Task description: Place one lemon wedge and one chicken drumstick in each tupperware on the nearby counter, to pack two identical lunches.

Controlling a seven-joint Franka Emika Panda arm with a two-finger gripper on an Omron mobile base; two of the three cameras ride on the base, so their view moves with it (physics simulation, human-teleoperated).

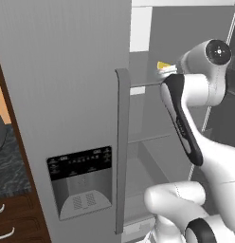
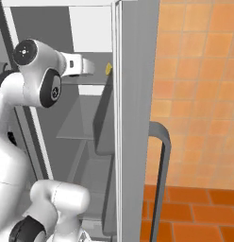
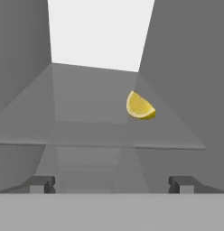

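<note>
Yellow lemon wedge (image 3: 140, 106) rests on a glass fridge shelf (image 3: 86, 122), ahead of my gripper (image 3: 111, 184) and offset right of its centreline. I read the jaws as spread wide, holding nothing. The wedge's long axis appears to run roughly across the fingers' approach line.

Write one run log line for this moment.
gripper: open, empty | lemon wedge: on fridge shelf, ahead of gripper | contact: none

We see open shelf (image 3: 86, 113) room ahead of the wide-open gripper (image 3: 111, 184); the lemon wedge (image 3: 140, 106) sits right of centre, fridge walls (image 3: 190, 81) close either side.
</note>
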